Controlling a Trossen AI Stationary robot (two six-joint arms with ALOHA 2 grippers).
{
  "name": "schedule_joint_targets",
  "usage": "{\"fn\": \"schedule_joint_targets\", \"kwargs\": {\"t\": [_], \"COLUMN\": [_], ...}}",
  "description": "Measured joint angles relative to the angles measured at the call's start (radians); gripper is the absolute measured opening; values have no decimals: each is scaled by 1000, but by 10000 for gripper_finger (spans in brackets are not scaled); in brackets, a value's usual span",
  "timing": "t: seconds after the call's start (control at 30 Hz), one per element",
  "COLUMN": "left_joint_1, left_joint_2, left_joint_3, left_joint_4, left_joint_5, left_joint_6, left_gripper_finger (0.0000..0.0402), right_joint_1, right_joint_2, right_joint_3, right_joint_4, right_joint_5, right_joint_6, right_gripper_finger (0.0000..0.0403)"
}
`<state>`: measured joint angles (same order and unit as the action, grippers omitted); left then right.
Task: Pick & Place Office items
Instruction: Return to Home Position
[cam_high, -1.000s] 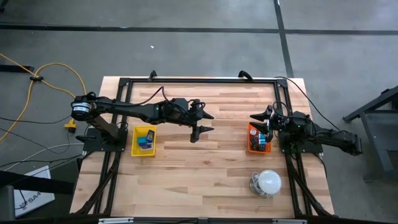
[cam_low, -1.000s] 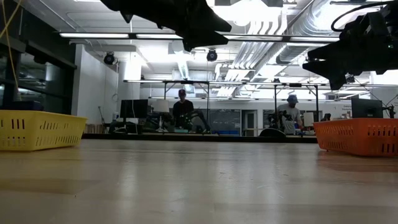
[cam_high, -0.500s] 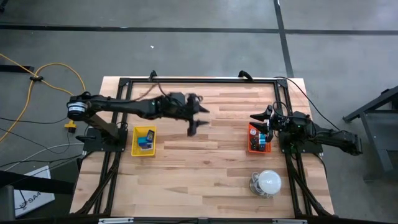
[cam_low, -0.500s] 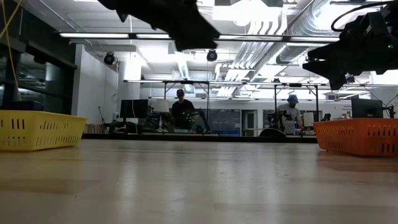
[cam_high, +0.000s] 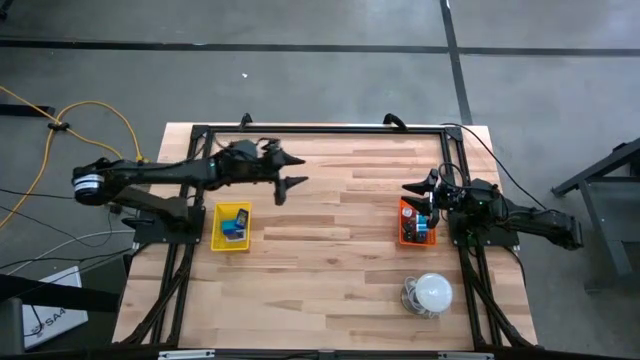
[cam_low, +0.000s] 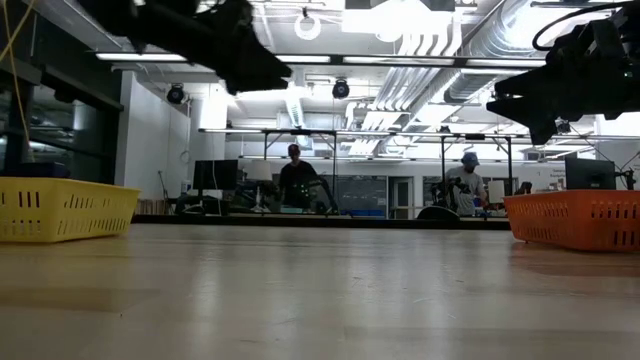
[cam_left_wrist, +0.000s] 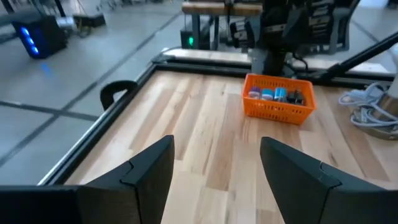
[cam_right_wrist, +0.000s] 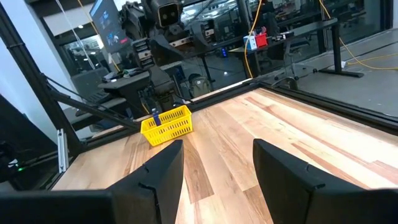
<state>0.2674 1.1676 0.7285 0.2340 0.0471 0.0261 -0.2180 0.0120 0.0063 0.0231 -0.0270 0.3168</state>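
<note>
Above the back-left part of the surface (cam_high: 330, 260), my left jaws hang in the air, spread wide with nothing between them, facing across toward the right side; my left arm (cam_high: 170, 175) stretches out behind them from the left edge. Over at the right edge, my right jaws hang well above the back end of the orange tray (cam_high: 417, 225), also wide apart and empty. Most of the office items (cam_left_wrist: 273, 94) lie inside that orange tray: blue, white-silver and black bits packed close together. More of them, blue ones as far as I can tell, lie in the yellow tray (cam_high: 232, 226), which stands near the left edge, just in front of my left arm. Toward the front on the right, near the orange tray but apart from it, rests a white dome (cam_high: 433, 292) with its coiled cable (cam_high: 412, 294) beside it. Beyond the surface, far back in the room, one person (cam_low: 296, 178) and another person (cam_low: 468, 180) are at desks
</note>
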Motion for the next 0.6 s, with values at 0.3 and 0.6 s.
{"fn": "schedule_joint_targets", "kwargs": {"t": [0.3, 0.6], "left_joint_1": [3, 3], "left_joint_2": [-206, -392], "left_joint_3": [-258, -419], "left_joint_4": [161, 205], "left_joint_5": [-67, -117], "left_joint_6": [-3, -5], "left_gripper_finger": [232, 232], "right_joint_1": [0, 0], "right_joint_2": [1, 1], "right_joint_3": [0, 0], "right_joint_4": [1, 1], "right_joint_5": [1, 1], "right_joint_6": [0, 0], "right_gripper_finger": [179, 179]}}
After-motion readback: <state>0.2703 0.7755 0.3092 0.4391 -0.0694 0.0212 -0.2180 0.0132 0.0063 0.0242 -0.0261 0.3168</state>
